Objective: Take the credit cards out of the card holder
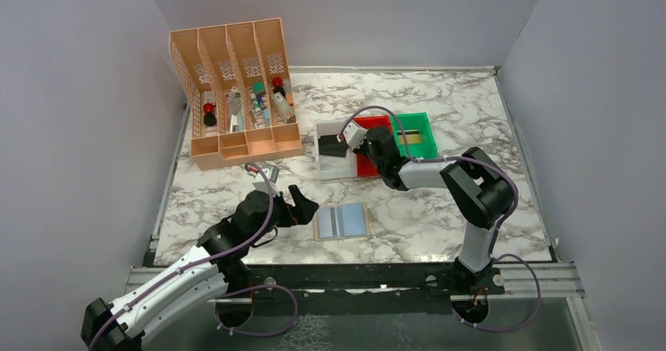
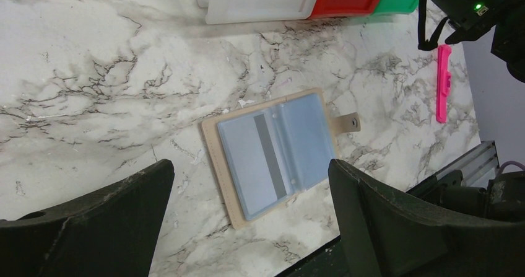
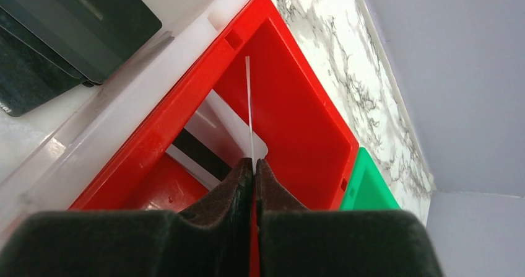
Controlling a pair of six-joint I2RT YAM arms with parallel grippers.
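Step in hand: deposit of an extracted card. The right gripper [image 3: 254, 165] has its jaws pressed together on a thin pale card [image 3: 249, 103], seen edge-on and standing upright between the pads. It hangs over the red bin [image 3: 309, 122], which stands beyond the card holder [image 2: 309, 137], on its far right side. A striped card [image 3: 204, 147] already lies flat in that bin. Black cards [image 3: 74, 23] lie in the white bin [image 3: 111, 97], directly beyond the holder, and the green bin [image 1: 414, 123] stands farther to the holder's right.

The card holder lies spread open on the marble table [image 2: 93, 72], lining up, tab pointing right. One grey-striped card [image 2: 251, 165] sits in its left pocket; the right pocket appears empty, though the lining makes this hard to confirm. The left gripper [image 1: 302, 202] hovers just left of the holder with jaws spread wide, holding nothing.

Judged progress: most cards are out and at least one is left.

Next move, judged:
1. Part the right jaws so the held card drops inside the red bin walls.
2. Bring a gripper to the holder and pinch the exposed edge of the pocketed card.
3. Pin the holder with the other gripper, since the light wallet is likely to slide or lift.
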